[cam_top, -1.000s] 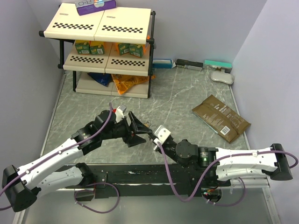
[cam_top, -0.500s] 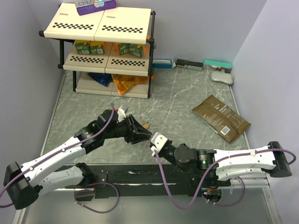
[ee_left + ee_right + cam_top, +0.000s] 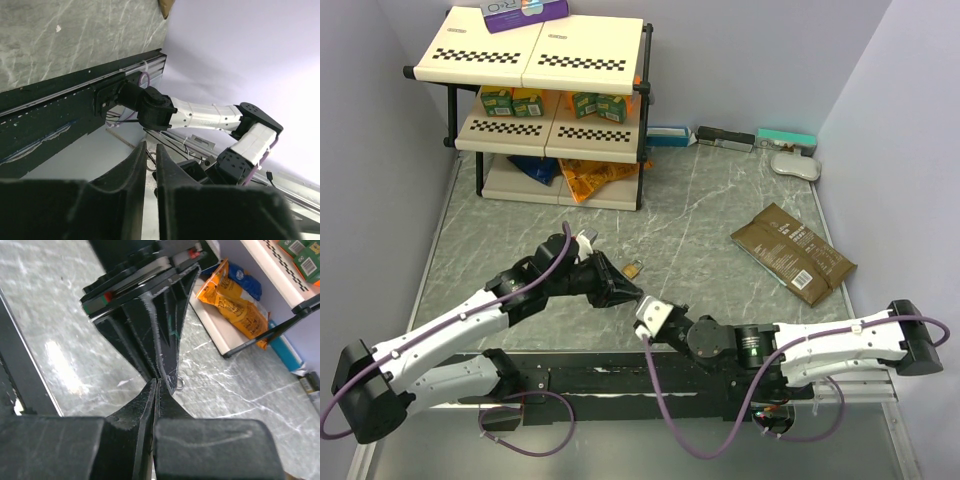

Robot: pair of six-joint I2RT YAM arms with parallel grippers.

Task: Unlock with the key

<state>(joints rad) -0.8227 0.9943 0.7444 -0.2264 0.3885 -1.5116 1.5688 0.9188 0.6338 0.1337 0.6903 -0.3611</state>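
The key shows only as a small wire ring (image 3: 149, 164) caught between the tips of my left gripper (image 3: 150, 146), whose jaws stand a thin gap apart on it. The right wrist view has the same ring (image 3: 180, 385) peeking out beside a left finger (image 3: 167, 350). My right gripper (image 3: 156, 380) is shut, its tips pressed up against the left fingertips; the key's blade is hidden there. From above, the left gripper (image 3: 628, 291) and right gripper (image 3: 642, 303) meet tip to tip. A brass padlock (image 3: 633, 268) lies on the table just behind them.
A three-level shelf rack (image 3: 545, 100) with small boxes and orange snack bags (image 3: 235, 295) stands at the back left. A brown pouch (image 3: 792, 252) lies at the right, flat boxes (image 3: 725, 138) line the back wall, and a black rail (image 3: 620, 380) runs along the near edge.
My left jaws have gone from wide open to nearly together round the key's ring. The right arm slid left and nearer; the padlock, earlier partly hidden by the left fingers, now shows more.
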